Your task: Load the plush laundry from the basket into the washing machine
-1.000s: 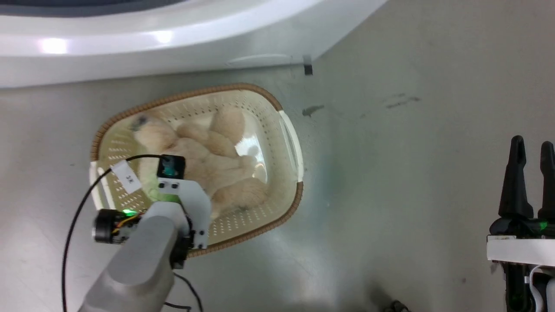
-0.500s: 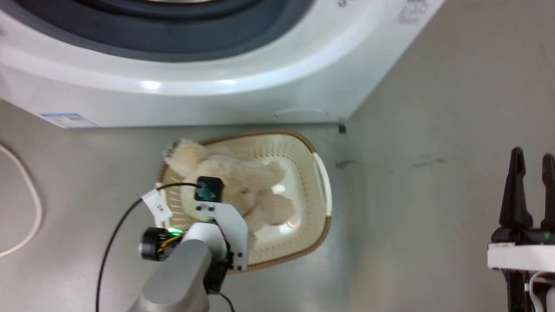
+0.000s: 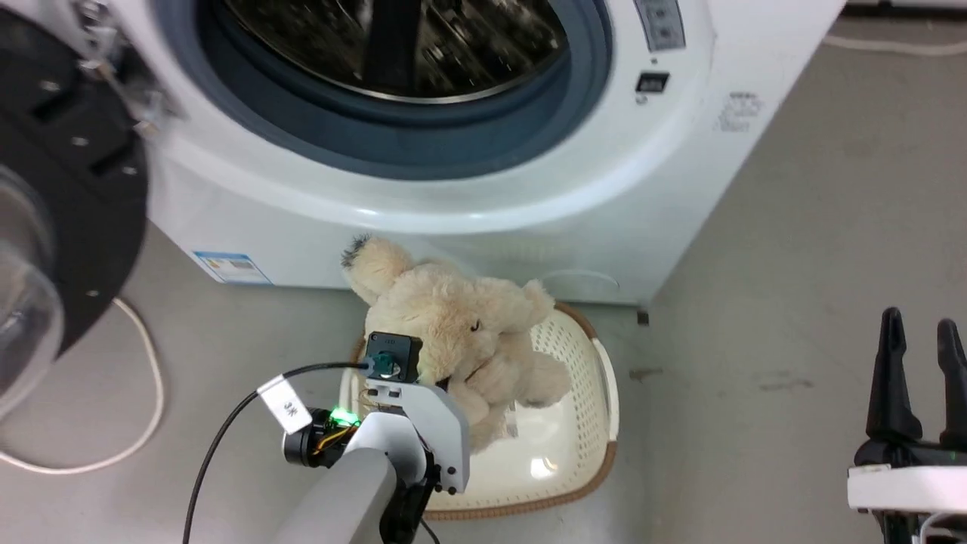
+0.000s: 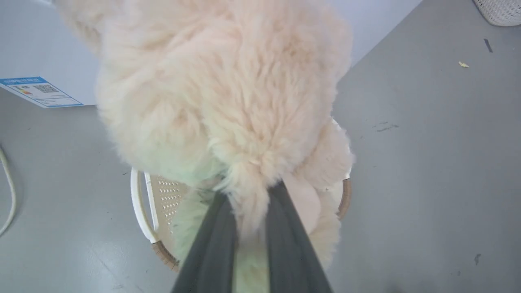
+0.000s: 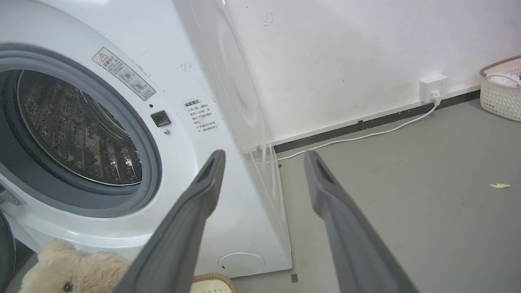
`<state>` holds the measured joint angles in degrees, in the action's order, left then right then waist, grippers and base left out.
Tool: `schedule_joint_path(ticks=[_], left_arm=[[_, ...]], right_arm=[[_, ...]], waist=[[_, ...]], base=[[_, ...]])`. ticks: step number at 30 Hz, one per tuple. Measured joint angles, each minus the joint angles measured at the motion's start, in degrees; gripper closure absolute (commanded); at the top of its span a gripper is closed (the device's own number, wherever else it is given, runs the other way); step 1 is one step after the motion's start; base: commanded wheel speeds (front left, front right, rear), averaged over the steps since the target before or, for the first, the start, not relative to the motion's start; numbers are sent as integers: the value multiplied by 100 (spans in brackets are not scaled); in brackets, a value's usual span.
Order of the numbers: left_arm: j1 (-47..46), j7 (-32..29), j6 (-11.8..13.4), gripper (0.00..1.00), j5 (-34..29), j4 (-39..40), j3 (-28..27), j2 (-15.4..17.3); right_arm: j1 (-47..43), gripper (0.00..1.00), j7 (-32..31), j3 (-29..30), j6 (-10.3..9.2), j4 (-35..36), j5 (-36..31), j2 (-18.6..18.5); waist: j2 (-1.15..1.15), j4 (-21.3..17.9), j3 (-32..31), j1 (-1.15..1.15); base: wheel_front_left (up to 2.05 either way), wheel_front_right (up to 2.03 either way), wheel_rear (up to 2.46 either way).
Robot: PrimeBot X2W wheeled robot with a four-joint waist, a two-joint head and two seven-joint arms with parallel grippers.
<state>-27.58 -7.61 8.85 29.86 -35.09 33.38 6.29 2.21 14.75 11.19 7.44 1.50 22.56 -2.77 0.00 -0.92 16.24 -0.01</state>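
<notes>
Left claw (image 4: 249, 195) first: clamped tight on a tuft of the fluffy cream-beige plush toy (image 4: 224, 89), both long dark fingers (image 4: 211, 244) squeezed together with just shaggy fur between them.

Got the plush toy (image 3: 453, 325) held up over the oval cream plastic basket (image 3: 578, 378) with the perforated sides and brown woven-look rim, hanging above its left half in the head view. Can't tell whether the lowest limb touches the basket bottom or just dangles over it. Head end up top, small dark eye showing, one ear poking up in front of the lower white panel of the big white front-loading washing machine (image 3: 529, 227). Below the opening though, not inside it.

Round black-framed clear-glass door (image 3: 68, 189) swung wide open at the left of the head view. Can see straight into the perforated steel drum (image 3: 393, 45), ringed by the grey rubber seal (image 3: 408, 155). Looks bare in there as far as visible.

Right claw (image 3: 918, 321): fingers spread apart, gripping nothing, parked at the lower right of the head view over bare grey floor (image 3: 755, 227), well apart from the basket. From its own wrist view, pointing past the washer's right front corner toward a white wall (image 5: 346, 49).

Also spotted: a white cable (image 3: 143, 393) looped on the floor left of the machine, a blue-and-white sticker (image 3: 230, 267) low on the washer front, a white wall socket (image 5: 433, 87) with a cord plugged in, and a white woven bin (image 5: 500, 95) at the far right of the right wrist view.
</notes>
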Motion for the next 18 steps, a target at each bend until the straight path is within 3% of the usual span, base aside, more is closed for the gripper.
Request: schedule_joint_path(ticks=[8, 18], left_arm=[[266, 548, 14, 100, -1, 671, -37, 30], [440, 1191, 215, 100, -119, 1656, -166, 220]], right_arm=[[-263, 0, 0, 74, 0, -12, -43, 0], [-449, 0, 0, 114, 0, -11, -51, 0]], waist=[[0, 207, -433, 1], [0, 331, -745, 1]], base=[[0, 0, 0], [0, 0, 0]])
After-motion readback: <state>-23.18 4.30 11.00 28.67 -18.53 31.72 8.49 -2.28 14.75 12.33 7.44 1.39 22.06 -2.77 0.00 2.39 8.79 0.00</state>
